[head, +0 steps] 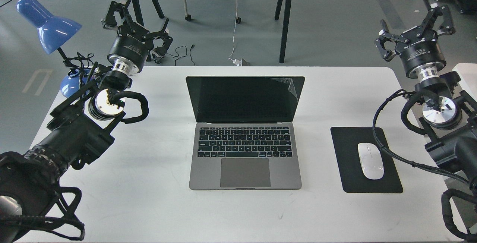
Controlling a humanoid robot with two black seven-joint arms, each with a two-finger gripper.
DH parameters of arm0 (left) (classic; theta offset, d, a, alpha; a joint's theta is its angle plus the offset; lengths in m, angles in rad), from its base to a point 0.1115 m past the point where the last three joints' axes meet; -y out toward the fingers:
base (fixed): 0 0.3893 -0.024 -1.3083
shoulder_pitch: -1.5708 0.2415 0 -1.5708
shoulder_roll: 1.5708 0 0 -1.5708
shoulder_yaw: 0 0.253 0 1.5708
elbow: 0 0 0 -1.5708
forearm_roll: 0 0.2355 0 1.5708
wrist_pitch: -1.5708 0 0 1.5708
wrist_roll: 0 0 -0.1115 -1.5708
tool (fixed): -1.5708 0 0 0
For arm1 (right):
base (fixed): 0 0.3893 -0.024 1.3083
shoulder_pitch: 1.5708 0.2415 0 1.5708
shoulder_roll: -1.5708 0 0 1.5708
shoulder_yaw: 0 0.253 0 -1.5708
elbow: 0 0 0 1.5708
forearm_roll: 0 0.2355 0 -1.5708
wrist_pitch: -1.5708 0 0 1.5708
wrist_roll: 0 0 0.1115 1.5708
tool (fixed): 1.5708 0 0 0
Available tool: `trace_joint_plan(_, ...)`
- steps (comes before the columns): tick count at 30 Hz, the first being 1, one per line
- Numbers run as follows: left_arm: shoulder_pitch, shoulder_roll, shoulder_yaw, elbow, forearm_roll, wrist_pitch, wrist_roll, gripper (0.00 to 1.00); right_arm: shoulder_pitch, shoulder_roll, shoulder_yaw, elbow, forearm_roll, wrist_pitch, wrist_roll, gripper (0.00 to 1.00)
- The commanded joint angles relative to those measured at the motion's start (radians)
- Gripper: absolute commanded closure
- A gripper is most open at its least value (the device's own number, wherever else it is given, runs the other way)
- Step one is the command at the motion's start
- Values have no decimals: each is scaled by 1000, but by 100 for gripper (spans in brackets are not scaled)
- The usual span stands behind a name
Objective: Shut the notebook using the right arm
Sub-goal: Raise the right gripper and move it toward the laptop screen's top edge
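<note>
One notebook point(245, 131), one mouse point(370, 160), one mouse pad point(348, 176), one lamp point(48, 23), two arms.

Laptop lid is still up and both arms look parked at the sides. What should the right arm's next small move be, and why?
Probably swing the right gripper left toward the top edge of the notebook screen. The lid stands open, and the gripper hangs open beyond the table's right far corner, well clear of the screen, touching nothing. It would likely need to get behind the lid before pushing it down.
</note>
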Motion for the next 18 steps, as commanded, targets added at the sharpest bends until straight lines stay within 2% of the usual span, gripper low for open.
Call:
trace_joint_plan(1,0,2,2,0,2,2,-3,0,-1,5,-3,5,0,0,-1,0)
trace_joint_plan(4,0,0,2,0,3,6,-14,0,3,6,-8,5,-3,0,-6,0)
trace_joint_plan(10,0,2,0,0,-1,-4,-14,0,50,31,-132,-4,-5,-11,-3,0)
trace_joint_plan(18,0,2,0,0,-1,-6,-14,0,124,123,-309,-6,-6,-54,-12,0)
